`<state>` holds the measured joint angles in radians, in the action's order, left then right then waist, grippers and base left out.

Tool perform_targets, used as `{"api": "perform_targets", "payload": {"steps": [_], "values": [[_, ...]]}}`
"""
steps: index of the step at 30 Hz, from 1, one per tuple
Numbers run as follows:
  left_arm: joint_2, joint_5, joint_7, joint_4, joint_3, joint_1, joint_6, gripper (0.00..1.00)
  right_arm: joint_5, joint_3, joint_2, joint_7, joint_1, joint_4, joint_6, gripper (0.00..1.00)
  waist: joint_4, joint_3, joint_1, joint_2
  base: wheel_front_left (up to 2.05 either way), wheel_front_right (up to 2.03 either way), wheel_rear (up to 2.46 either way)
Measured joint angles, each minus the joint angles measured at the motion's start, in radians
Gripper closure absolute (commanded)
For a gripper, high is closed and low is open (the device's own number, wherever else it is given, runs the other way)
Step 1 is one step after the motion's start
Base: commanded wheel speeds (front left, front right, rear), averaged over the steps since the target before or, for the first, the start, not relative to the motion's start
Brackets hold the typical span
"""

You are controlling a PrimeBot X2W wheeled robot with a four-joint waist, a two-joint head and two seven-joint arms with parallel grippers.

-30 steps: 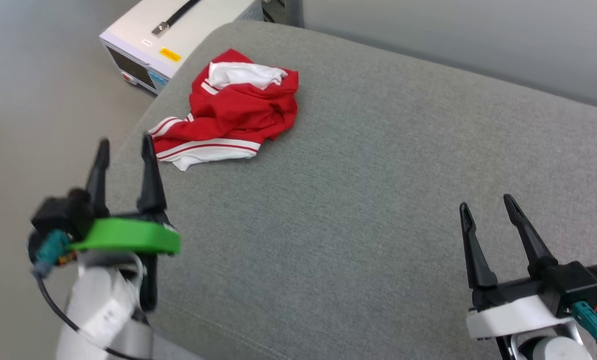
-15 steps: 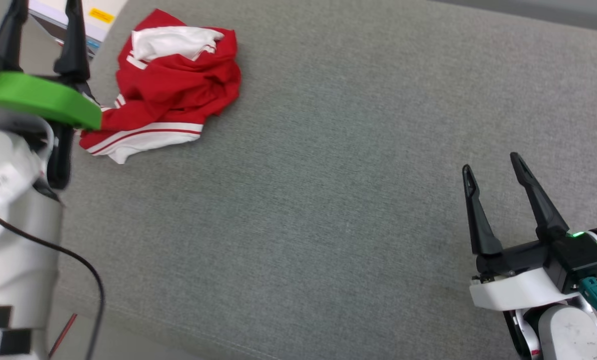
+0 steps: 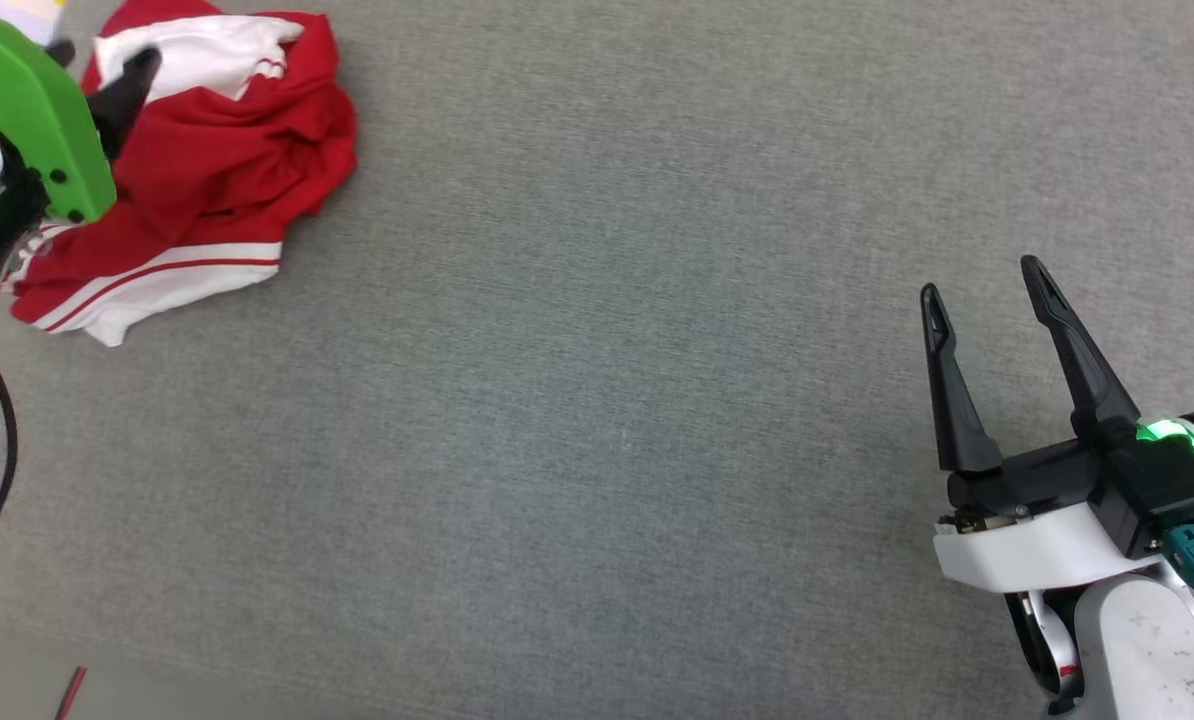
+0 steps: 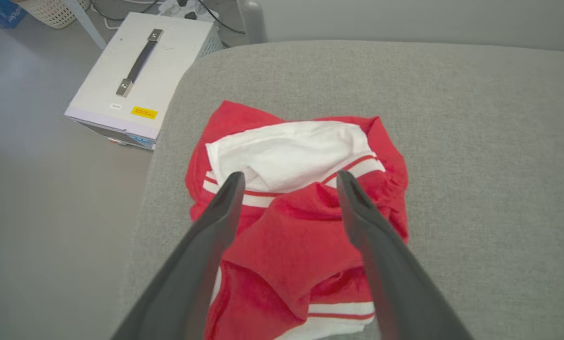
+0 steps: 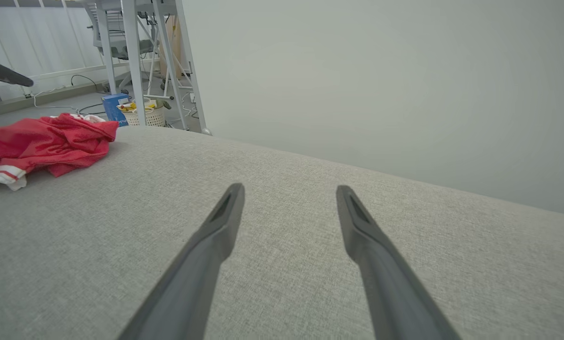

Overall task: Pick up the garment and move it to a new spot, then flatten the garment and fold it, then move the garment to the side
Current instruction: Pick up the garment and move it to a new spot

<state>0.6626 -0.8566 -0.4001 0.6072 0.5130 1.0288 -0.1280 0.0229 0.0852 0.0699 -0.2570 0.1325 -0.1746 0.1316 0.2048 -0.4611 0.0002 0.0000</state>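
Left wrist view: the left gripper has its jaws spread wide and empty, aimed down at the garment. I cannot tell if the tips touch the cloth. The garment is a crumpled heap on the grey cushion, with the cushion's edge just left of it and a white box on the floor beyond. A shallow pinch would likely catch only the top fold, and the loose rest could then trail over that edge.

Head view: the right gripper is released and holds nothing, well apart to the garment's right. Bare cushion lies between them, so that is the safest way to carry it.

Right wrist view: open cushion stretches right of the garment, and a wall stands beyond the far rim.
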Motion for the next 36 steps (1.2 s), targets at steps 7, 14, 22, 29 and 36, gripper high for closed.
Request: {"api": "perform_targets", "payload": {"steps": [7, 14, 22, 29, 36], "values": [[0.048, -0.078, -0.190, 0.028, 0.150, 0.013, 0.000, 0.00, -0.001, 0.001, -0.001, 0.000, 0.015, -0.007, 0.000, 0.00, -0.049, -0.039, -0.0001, 0.0000, 0.00, 0.00, 0.00], [0.062, -0.079, -0.254, 0.102, 0.265, 0.016, 0.000, 0.00, -0.011, 0.005, -0.003, 0.000, 0.030, -0.008, 0.000, 0.00, -0.093, -0.079, -0.0001, 0.0000, 0.00, 0.00, 0.00], [0.072, -0.119, -0.233, 0.169, 0.318, 0.038, -0.001, 0.00, -0.027, 0.027, -0.008, 0.000, 0.035, 0.001, 0.000, 0.00, -0.127, -0.089, -0.0003, 0.0001, 0.00, 0.00, 0.00], [0.073, -0.137, -0.157, 0.178, 0.374, 0.037, -0.004, 1.00, -0.040, 0.029, -0.011, 0.000, 0.034, 0.013, 0.000, 0.00, -0.127, -0.045, -0.0003, 0.0000, 0.00, 0.00, 0.00], [0.089, -0.135, -0.018, 0.098, 0.437, 0.051, -0.004, 1.00, -0.054, 0.034, -0.017, 0.000, 0.024, 0.025, 0.000, 0.00, -0.122, 0.025, -0.0002, 0.0000, 0.00, 0.00, 0.00]]}}
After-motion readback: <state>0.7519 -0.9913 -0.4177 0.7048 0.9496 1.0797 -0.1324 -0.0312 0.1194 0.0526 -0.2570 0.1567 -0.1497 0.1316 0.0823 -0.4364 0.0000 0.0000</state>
